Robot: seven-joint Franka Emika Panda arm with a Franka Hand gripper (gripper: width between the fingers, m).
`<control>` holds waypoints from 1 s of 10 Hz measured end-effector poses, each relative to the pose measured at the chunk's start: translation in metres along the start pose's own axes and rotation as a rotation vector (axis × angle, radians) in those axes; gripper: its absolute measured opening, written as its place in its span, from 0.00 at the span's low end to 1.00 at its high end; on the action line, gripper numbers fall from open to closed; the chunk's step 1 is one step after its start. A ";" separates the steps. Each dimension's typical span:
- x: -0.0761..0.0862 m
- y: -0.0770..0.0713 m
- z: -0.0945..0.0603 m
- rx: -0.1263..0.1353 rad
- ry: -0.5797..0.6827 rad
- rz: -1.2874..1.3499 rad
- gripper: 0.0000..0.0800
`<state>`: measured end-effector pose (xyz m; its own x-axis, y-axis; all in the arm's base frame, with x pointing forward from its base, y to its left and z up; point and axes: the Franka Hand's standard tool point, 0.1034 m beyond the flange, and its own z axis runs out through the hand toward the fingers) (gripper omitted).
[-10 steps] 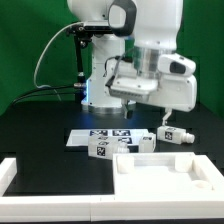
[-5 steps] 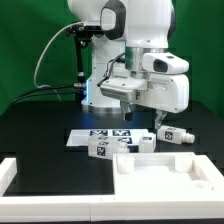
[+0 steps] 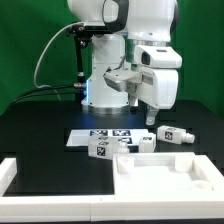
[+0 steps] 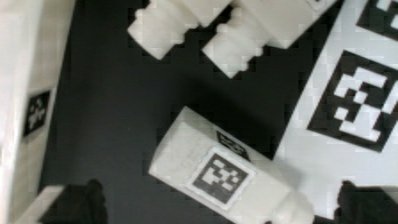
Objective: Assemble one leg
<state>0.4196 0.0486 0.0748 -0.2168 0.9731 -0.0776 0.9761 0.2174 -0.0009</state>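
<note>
White arm housing has turned at the wrist in the exterior view since a second ago, keeping the gripper (image 3: 150, 120) just above the parts at the 3 o'clock end of the marker board (image 3: 92, 134). The leg (image 4: 217, 165) lies flat on the black tabletop (image 3: 40, 130), tag up. Its long axis slants across the line between the fingers (image 4: 71, 205), and its stub end is unclear. The gripper is spread wide, holding nothing, hovering above the leg.

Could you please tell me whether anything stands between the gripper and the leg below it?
Nothing visible does. In the wrist view the leg lies bare between the fingertips of the open gripper; the two other legs lie apart from it.
</note>
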 end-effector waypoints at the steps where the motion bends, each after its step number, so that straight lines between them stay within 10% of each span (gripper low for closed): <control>1: 0.000 0.000 0.000 0.000 0.000 0.070 0.81; 4: -0.010 -0.002 -0.006 -0.023 0.047 0.489 0.81; 7: -0.014 0.009 -0.007 0.057 0.088 1.012 0.81; 10: -0.013 0.008 -0.006 0.061 0.088 1.165 0.81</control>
<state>0.4301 0.0382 0.0813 0.8116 0.5842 0.0067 0.5842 -0.8113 -0.0227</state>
